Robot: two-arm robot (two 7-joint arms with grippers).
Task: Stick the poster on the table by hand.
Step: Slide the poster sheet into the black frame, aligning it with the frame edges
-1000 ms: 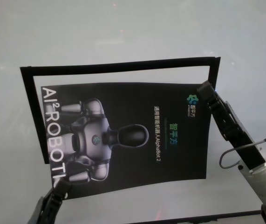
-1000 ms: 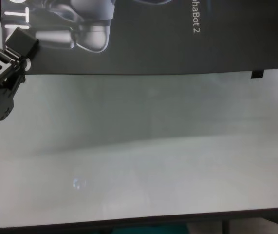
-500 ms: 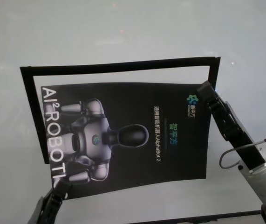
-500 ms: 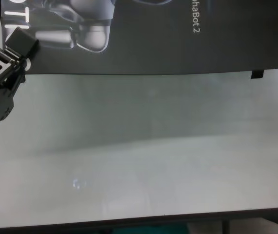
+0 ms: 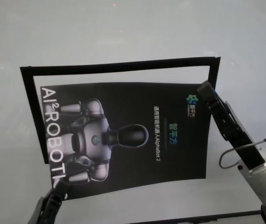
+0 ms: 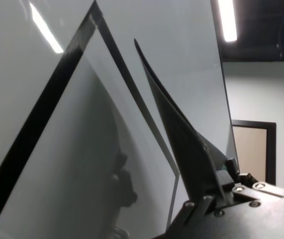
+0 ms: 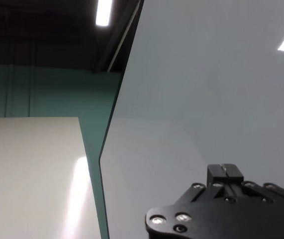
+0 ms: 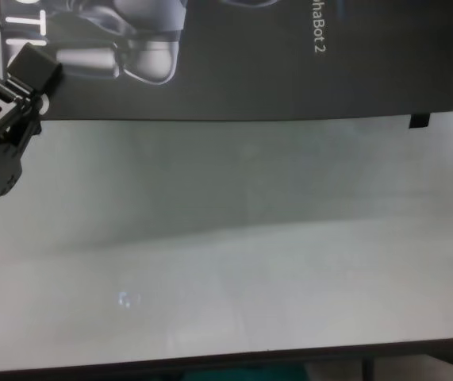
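Observation:
The poster (image 5: pixel 133 135) is a black sheet with a silvery robot figure and pale lettering, held above the pale table (image 5: pixel 123 28). My left gripper (image 5: pixel 59 187) is at its near left corner, shut on the sheet. In the chest view its square pad (image 8: pixel 36 67) sits on that corner of the poster (image 8: pixel 289 63). In the left wrist view the poster (image 6: pixel 181 139) curves clear of the table into the left gripper (image 6: pixel 209 199). My right gripper (image 5: pixel 203 89) rests at the poster's far right corner. In the right wrist view the right gripper (image 7: pixel 225 173) is shut, with no sheet showing.
Narrow black tape strips (image 5: pixel 119 65) frame the poster along its far, left and right sides. A short tape end (image 8: pixel 420 121) shows beside the poster's near right corner. The table's dark front edge (image 8: pixel 210 365) runs close below. A cable loops off the right wrist (image 5: pixel 228 158).

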